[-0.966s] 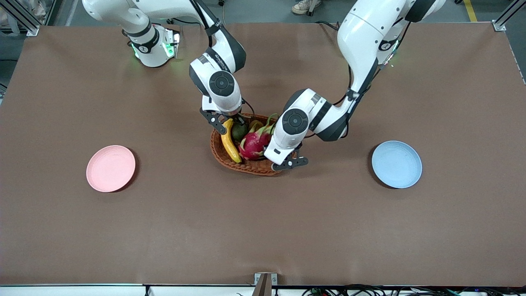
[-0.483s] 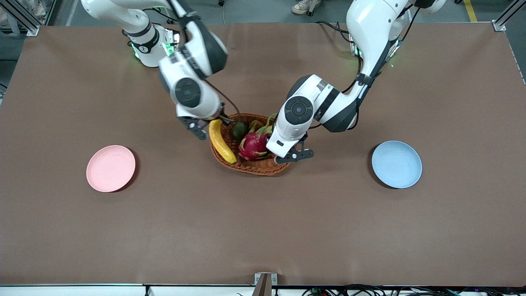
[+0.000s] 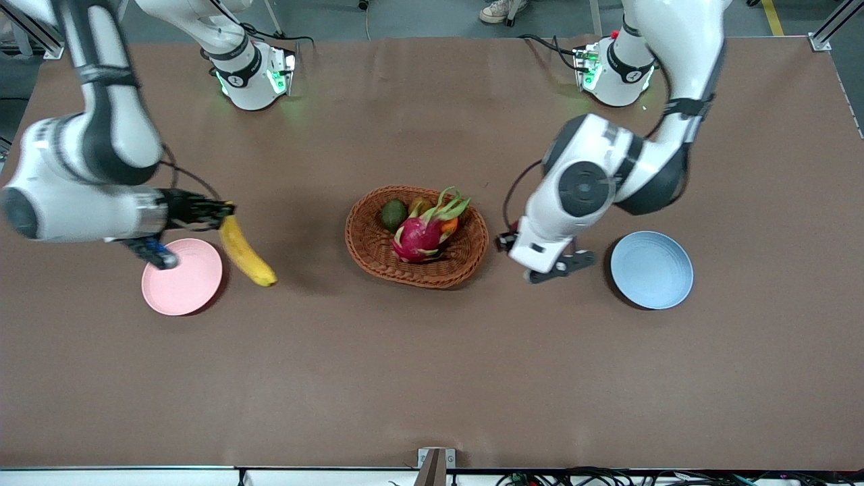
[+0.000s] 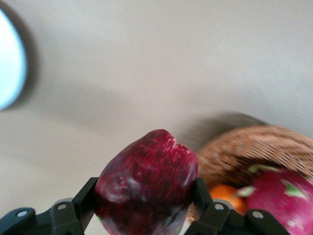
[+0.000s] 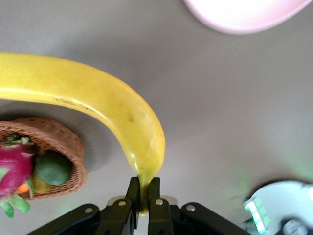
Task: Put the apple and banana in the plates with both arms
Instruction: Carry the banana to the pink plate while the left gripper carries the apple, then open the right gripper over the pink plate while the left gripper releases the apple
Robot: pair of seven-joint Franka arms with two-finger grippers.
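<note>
**A:** Where do we stand with the banana (image 3: 246, 251)?

**B:** Our right gripper (image 5: 144, 204) pinches it by the stem tip, fingers pressed tight. It hangs over the table just beside the pink plate (image 3: 181, 277), at the edge toward the basket (image 3: 416, 236). Its long axis runs from the gripper slantwise toward the front camera, so the free end points away from the plate.

**A:** So we must carry it sideways, toward the right arm's end of the table, to bring it over the plate.

**B:** We judge so, yes.

**A:** And the apple (image 4: 145, 183)?

**B:** Clamped between our left gripper's (image 4: 145, 208) fingers, up over bare table between the basket and the blue plate (image 3: 651, 270). That plate lies toward the left arm's end, close by.
</note>
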